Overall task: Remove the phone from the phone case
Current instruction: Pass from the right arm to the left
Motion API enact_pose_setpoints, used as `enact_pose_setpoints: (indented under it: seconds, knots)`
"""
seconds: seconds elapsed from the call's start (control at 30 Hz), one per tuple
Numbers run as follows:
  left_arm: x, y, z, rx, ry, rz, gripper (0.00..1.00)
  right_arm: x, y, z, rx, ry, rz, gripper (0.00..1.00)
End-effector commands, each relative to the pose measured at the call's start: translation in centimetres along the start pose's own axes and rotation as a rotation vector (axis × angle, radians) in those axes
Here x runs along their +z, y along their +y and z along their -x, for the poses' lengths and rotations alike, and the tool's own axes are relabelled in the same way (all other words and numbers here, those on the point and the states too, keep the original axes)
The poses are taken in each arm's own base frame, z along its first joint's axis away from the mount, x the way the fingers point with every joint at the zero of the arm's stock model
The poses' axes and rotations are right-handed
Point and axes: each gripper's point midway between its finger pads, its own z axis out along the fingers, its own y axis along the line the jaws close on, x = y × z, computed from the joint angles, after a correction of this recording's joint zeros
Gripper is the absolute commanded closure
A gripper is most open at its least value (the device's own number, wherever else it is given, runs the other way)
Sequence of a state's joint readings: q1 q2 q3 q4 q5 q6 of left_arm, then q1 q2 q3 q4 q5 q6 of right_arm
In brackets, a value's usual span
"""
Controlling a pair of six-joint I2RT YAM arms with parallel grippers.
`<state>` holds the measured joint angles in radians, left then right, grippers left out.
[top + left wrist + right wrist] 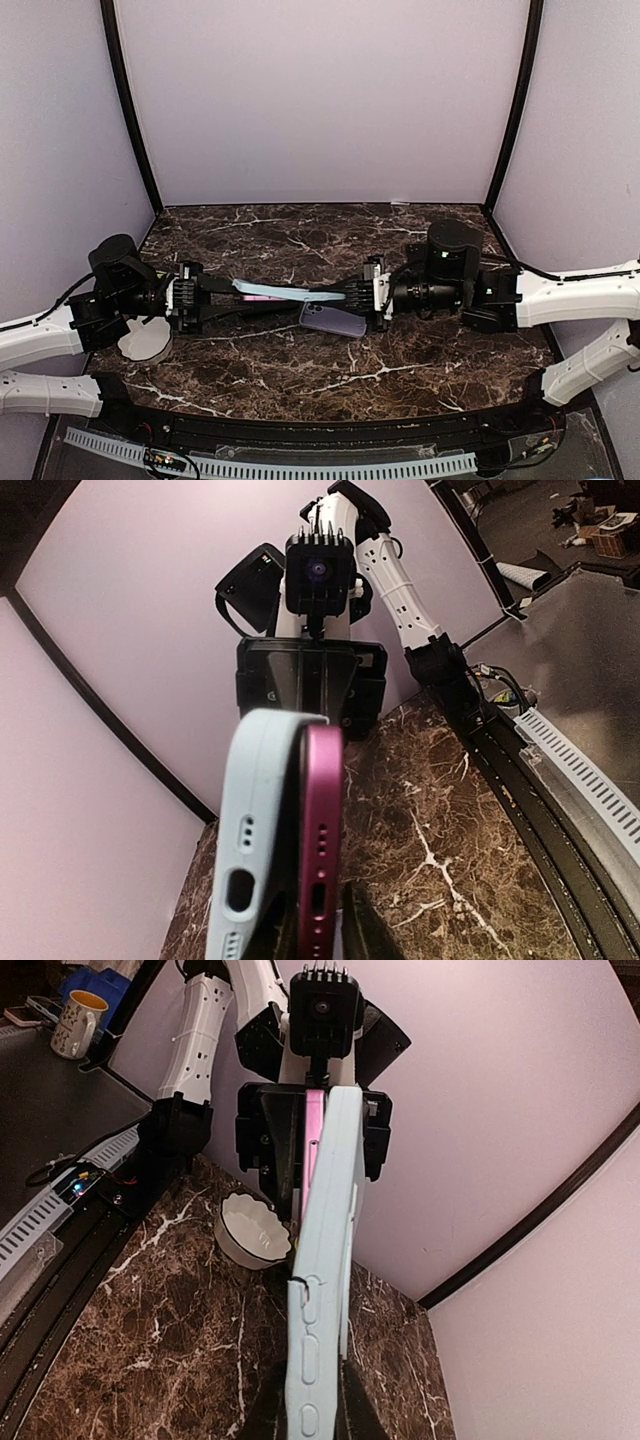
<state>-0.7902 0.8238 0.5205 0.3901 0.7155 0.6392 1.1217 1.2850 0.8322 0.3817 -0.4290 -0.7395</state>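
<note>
My right gripper holds a light blue phone case edge-up above the marble table. The purple-pink phone hangs on the case's near side. In the left wrist view the phone's port end stands apart from the case. My left gripper is closing on that end, one finger in the gap and the other finger on the outer side. My right gripper is shut on the case's other end. There the phone shows only as a pink strip at the far end.
A white fluted bowl sits on the table by the left arm, also seen as the bowl in the right wrist view. A cable rail runs along the near edge. Purple walls enclose the back and sides.
</note>
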Motion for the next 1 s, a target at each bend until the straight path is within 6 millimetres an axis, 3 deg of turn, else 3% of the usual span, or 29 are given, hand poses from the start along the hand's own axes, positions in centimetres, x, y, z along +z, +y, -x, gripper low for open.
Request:
enact_pose_setpoints:
  seconds: [0.0, 0.23, 0.4, 0.43, 0.47, 0.53, 0.73, 0.97]
  knots:
    - [-0.1, 2.0, 0.8, 0.051, -0.014, 0.089, 0.84, 0.7, 1.1, 3.2, -0.012, -0.132, 0.033, 1.00]
    - [-0.1, 2.2, 0.6, 0.072, -0.003, 0.106, 1.00, 1.1, 1.5, 3.3, 0.044, -0.136, 0.048, 1.00]
    - [-0.2, 2.4, 0.0, 0.112, 0.031, 0.124, 1.00, 1.2, 1.5, 2.0, 0.098, -0.070, 0.046, 0.67]
    - [-0.2, 2.4, -0.1, 0.117, 0.035, 0.122, 1.00, 1.2, 1.6, 1.8, 0.104, -0.053, 0.052, 0.48]
    - [-0.2, 2.3, -0.3, 0.126, 0.043, 0.119, 1.00, 1.2, 2.0, 1.3, 0.110, -0.029, 0.072, 0.35]
    - [-0.3, 2.2, -0.3, 0.135, 0.045, 0.118, 1.00, 1.2, 2.3, 1.0, 0.118, -0.012, 0.084, 0.24]
    - [-0.1, 1.6, -1.2, 0.163, 0.073, 0.087, 1.00, 1.0, 1.9, 1.5, 0.114, -0.022, 0.075, 0.22]
    - [0.1, 1.0, -2.8, 0.185, 0.132, 0.061, 1.00, 1.5, 1.4, 2.0, 0.117, -0.035, 0.072, 0.29]
